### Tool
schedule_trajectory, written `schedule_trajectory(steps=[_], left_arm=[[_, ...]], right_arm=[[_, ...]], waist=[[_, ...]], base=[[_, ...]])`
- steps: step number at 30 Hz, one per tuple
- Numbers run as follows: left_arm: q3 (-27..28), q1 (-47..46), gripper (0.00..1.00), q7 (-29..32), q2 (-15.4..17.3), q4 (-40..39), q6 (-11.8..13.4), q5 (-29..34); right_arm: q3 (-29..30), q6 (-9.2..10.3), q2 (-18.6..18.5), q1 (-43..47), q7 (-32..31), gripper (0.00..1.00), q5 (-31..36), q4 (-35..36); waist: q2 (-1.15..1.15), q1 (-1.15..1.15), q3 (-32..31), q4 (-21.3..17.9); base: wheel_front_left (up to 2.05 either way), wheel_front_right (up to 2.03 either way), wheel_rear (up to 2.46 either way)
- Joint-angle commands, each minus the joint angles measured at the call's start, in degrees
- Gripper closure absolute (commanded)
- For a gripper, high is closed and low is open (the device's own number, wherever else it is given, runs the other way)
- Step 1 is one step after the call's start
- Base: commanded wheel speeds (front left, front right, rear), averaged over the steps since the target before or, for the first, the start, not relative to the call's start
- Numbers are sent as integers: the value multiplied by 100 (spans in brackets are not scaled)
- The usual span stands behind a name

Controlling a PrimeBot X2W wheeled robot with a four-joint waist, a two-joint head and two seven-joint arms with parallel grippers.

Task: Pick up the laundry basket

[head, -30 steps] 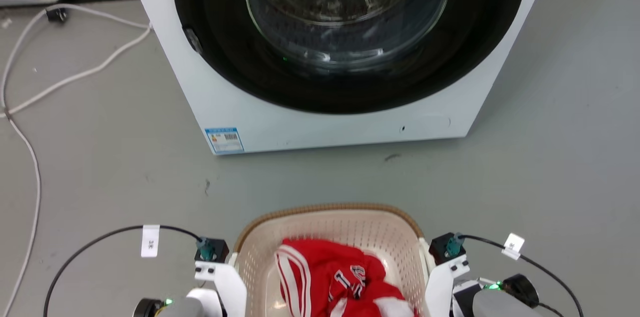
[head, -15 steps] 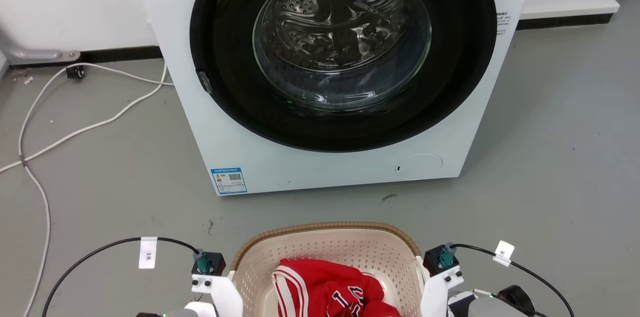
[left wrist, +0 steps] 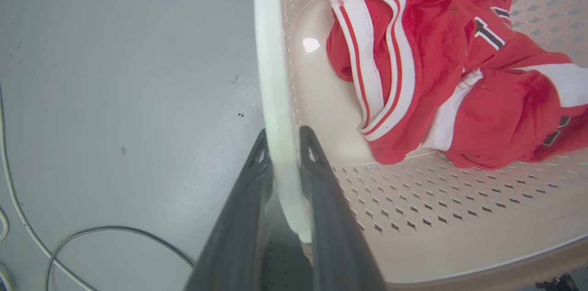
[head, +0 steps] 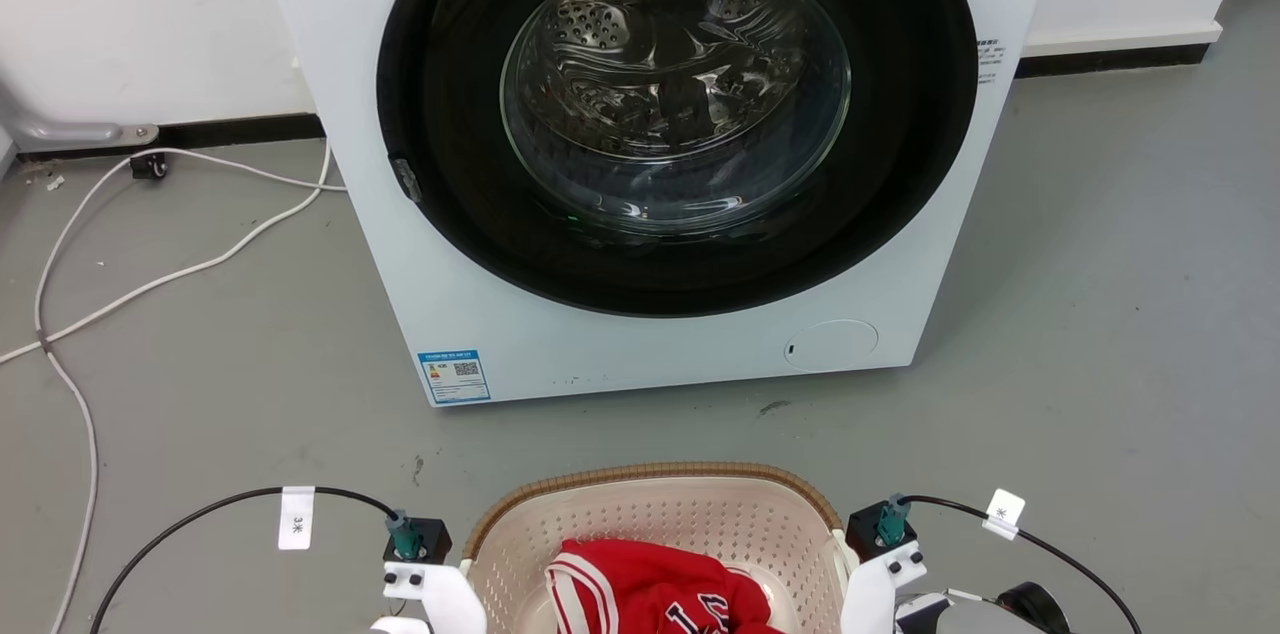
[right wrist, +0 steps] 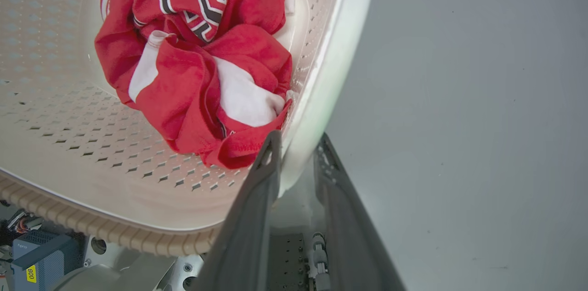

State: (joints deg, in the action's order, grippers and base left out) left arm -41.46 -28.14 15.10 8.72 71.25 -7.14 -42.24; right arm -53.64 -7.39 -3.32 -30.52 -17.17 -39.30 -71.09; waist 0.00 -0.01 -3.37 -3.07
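At the bottom middle of your head view, you have the laundry basket (head: 652, 471) on the near side of the washing machine (head: 620, 344), with a red jersey (left wrist: 436, 75) crumpled inside. Your left gripper (left wrist: 283, 137) is clamped on the white left handle (left wrist: 271, 61), 1 finger outside the wall and 1 inside. Your right gripper (right wrist: 298, 138) pinches the right handle (right wrist: 342, 52) likewise, its inner finger just beside the jersey. Whether the basket's base rests on the grey floor (head: 1100, 334), you cannot tell.
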Motion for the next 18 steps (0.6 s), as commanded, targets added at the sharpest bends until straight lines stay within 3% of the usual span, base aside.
schedule_trajectory(steps=[1,18], left_arm=[[-64,44,100,16,-92,-44,-53,-21],[-357,-50,100,262,-50,-70,-54,-329]], right_arm=[[-61,-18,81,-6,10,100,-32,47],[-377,-18,83,-112,-158,100,-379,5]], waist=[[0,1,0,-7],[0,1,-20,-26]], base=[[0,0,0],[0,0,0]])
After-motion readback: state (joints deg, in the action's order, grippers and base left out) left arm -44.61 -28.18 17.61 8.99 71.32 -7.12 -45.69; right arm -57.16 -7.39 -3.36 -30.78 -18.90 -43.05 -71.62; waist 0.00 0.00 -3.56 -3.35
